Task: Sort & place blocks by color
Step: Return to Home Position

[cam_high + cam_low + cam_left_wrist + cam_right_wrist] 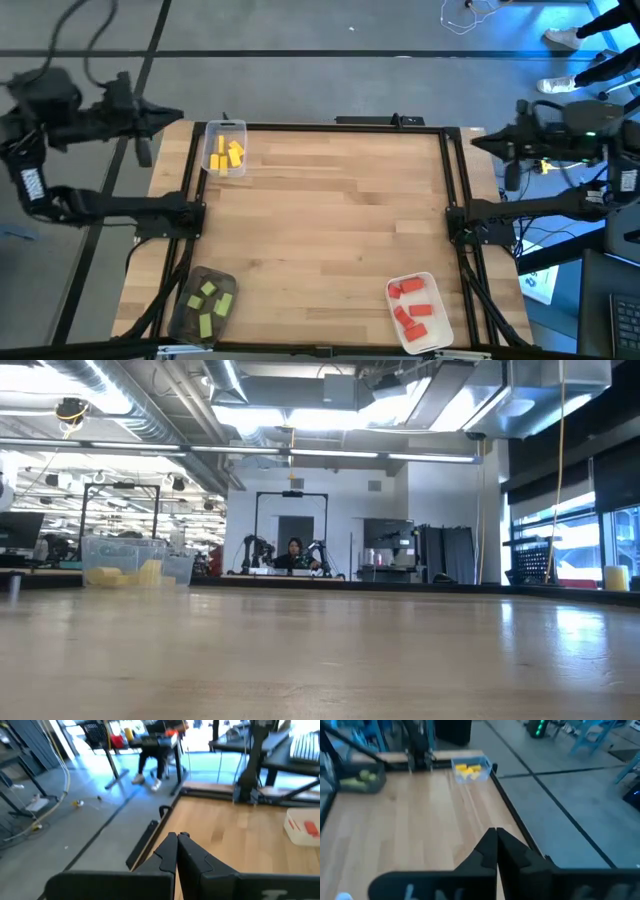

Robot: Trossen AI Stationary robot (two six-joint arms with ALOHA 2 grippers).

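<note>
Yellow blocks (226, 155) lie in a clear tray (240, 130) at the table's far left; they also show in the low view (125, 572) and the right wrist view (469, 769). Green blocks (208, 302) sit in a dark tray (190, 320) at the near left. Red blocks (411, 308) rest in a white tray (440, 335) at the near right. My left gripper (180, 117) is shut and holds nothing, raised off the table's far left corner. My right gripper (474, 141) is shut and holds nothing, raised at the far right edge.
Bare wooden tabletop (330, 210) spreads between the three trays. A black frame (455, 180) runs along the table's sides. Beyond the table a seated person (294, 555) shows in the room.
</note>
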